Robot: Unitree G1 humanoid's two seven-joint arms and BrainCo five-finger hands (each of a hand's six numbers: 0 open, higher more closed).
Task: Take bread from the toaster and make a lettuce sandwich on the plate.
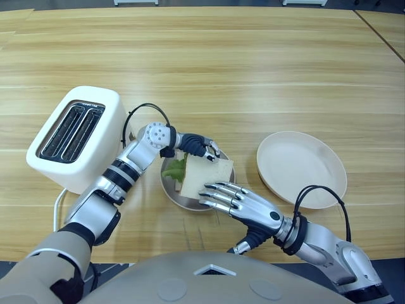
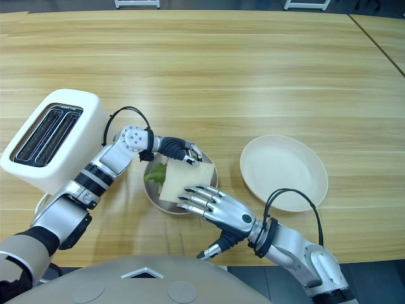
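Left robot hand (image 1: 199, 147): pinched on bread slice (image 1: 209, 174), far corner. Right robot hand (image 1: 243, 202): uncurled, fingertips resting on near edge. Probably light, soft, easily torn; best gripped gently by the crust edges.

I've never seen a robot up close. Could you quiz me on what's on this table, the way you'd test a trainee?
1. True or false: the slice of pale bread covers part of the green lettuce leaf on the small round grey metal plate.
2. Which has nothing on it? A) the round beige plate B) the grey metal plate
3. Fill in: the white boxy toaster stands on the robot's ____ side.
Key: 1 true; 2 A; 3 left.
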